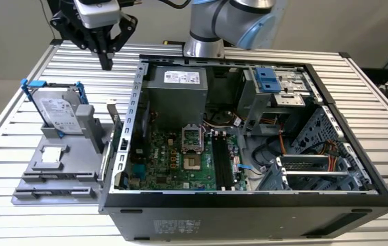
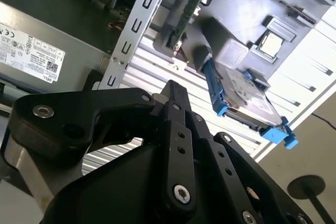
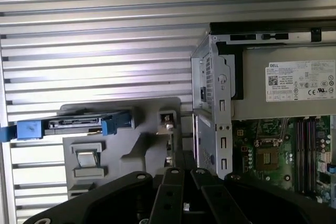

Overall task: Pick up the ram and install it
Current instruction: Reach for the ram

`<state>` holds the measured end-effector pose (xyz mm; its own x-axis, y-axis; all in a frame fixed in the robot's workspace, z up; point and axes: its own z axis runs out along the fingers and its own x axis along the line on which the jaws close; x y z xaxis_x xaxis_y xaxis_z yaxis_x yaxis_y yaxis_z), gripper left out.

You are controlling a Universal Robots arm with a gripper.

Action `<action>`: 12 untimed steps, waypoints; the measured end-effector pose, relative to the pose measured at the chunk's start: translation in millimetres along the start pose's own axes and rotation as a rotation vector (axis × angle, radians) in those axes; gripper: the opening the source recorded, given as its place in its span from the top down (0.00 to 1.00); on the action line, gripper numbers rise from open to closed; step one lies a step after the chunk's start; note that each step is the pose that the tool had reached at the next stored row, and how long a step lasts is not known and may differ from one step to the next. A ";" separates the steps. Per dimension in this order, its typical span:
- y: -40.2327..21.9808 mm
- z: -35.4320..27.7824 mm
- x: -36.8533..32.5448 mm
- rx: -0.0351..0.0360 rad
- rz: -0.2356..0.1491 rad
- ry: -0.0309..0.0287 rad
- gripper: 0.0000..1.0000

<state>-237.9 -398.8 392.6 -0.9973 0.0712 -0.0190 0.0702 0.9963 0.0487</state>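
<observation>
- Nearest the lens in the second wrist view is my own gripper (image 2: 170, 90). Its black fingers (image 2: 177, 129) are pressed together with nothing between them.
- In the exterior view I hang above the slatted table (image 1: 16, 225), toward that view's left. I am high over the far end of the gray holder (image 1: 50, 177) and touch nothing.
- On the left of the holder a hard drive (image 1: 60, 113) stands upright in its blue bracket.
- At the front the ram (image 1: 114, 123) stands on its long edge in the holder, between gray blocks. The second wrist view shows it as a thin dark strip (image 2: 188, 9). It is not yet picked up and sits well below me.
- Further right, inside the open case, the green circuit board (image 1: 169, 159) lies flat. Its long black slots (image 1: 221, 159) look empty, so nothing is installed yet.
- I judge the step in hand to be the approach to the ram.
- To do it well, I should spread my fingers a little wider than the stick is thick.
- I should turn so my pads face its two flat sides.
- I should come straight down over the middle of its top edge.
- The stick has a gray block at each end. A slanted or off-centre descent could knock the stick or catch a block.
- A grip at the middle should keep it from swinging.
</observation>
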 end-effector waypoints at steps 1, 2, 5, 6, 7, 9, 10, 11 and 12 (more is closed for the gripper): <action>-0.1 0.0 1.7 0.0000 0.000 0.0000 1.00; -0.2 -0.1 3.3 0.0000 0.000 0.0000 1.00; -0.6 -0.2 8.2 -0.0001 0.000 0.0000 1.00; -0.7 -0.2 9.7 0.0000 0.000 0.0000 1.00; -0.8 -0.2 11.5 -0.0001 0.000 -0.0001 1.00; -1.0 -0.3 14.8 -0.0001 0.000 -0.0001 1.00; -1.2 -0.4 16.5 0.0000 0.000 0.0000 1.00; -1.3 -0.4 18.1 -0.0001 0.000 0.0000 1.00; -1.4 -0.4 19.9 -0.0001 0.000 0.0000 1.00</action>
<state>-257.8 -398.8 392.6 -0.9973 0.0712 -0.0190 0.0702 0.9963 0.0488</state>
